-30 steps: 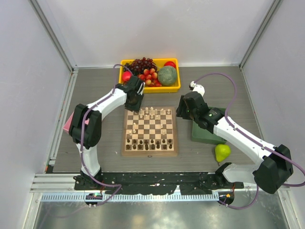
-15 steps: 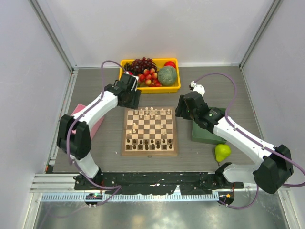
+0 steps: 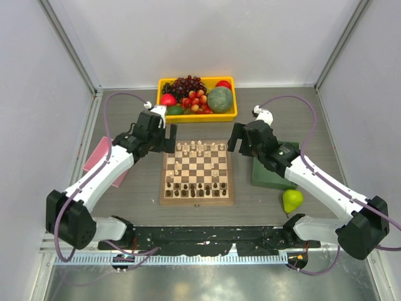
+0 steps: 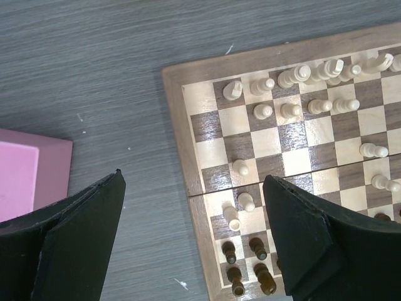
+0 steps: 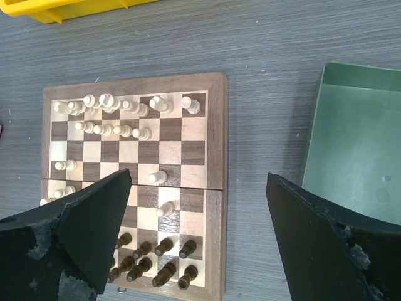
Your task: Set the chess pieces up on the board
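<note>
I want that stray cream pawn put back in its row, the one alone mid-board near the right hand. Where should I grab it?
Take the lone cream pawn by its narrow neck just under the round head, bringing the open right hand straight down from above. It seems to stand upright with bare squares of the board on both sides, so nothing blocks the close.

I see a yellow tray [image 3: 207,117] w/ grapes [image 3: 187,84], cherries [image 3: 198,99] & green melon [image 3: 219,99] at far edge, pink tray [image 3: 94,158] left, green tray [image 3: 266,177] + pear [image 3: 292,199] right.
</note>
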Controlling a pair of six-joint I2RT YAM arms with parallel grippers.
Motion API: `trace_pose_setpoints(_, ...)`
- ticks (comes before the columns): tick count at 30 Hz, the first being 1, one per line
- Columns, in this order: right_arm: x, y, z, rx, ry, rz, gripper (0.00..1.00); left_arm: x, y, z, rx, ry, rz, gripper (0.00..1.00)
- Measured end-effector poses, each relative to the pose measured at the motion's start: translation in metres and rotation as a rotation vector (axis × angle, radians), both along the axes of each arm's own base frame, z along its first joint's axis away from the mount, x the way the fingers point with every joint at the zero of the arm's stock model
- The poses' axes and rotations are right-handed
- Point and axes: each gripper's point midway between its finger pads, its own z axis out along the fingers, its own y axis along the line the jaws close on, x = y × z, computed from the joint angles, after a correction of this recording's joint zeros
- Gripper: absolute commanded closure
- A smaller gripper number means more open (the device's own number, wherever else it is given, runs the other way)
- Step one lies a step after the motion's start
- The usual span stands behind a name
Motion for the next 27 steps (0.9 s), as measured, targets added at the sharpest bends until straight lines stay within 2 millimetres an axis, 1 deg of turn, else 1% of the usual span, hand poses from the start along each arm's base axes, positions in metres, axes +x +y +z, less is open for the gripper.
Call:
trace_pose_setpoints(2,0.000,-0.001,0.002,-0.003,-0.009,-0.002,0.05,-0.004,0.005,0.008,-0.007,-0.027,0.015,0.00)
trace_pose_setpoints(6,0.004,-0.001,0.009,0.000,-0.038,0.003,0.05,-0.006,0.008,0.031,-0.044,-0.109,0.037,0.00)
trace_pose_setpoints(9,0.008,0.002,0.020,0.026,-0.091,0.009,0.05,-0.011,0.014,0.045,-0.069,-0.172,0.057,0.00)
trace_pose_setpoints(12,0.009,0.004,0.035,0.078,-0.165,0.014,0.04,-0.014,0.021,0.054,-0.082,-0.211,0.095,0.01)
trace_pose_setpoints(16,0.009,0.005,0.048,0.144,-0.229,0.009,0.05,-0.013,0.025,0.055,-0.084,-0.220,0.134,0.00)
trace_pose_setpoints(21,0.011,0.011,0.056,0.193,-0.244,0.009,0.04,-0.013,0.025,0.055,-0.096,-0.240,0.134,0.00)
trace_pose_setpoints(25,0.010,0.015,0.057,0.222,-0.239,0.017,0.05,-0.024,0.030,0.047,-0.104,-0.251,0.132,0.00)
trace_pose_setpoints(27,0.009,0.017,0.057,0.232,-0.234,0.021,0.04,-0.027,0.032,0.047,-0.106,-0.254,0.132,0.01)
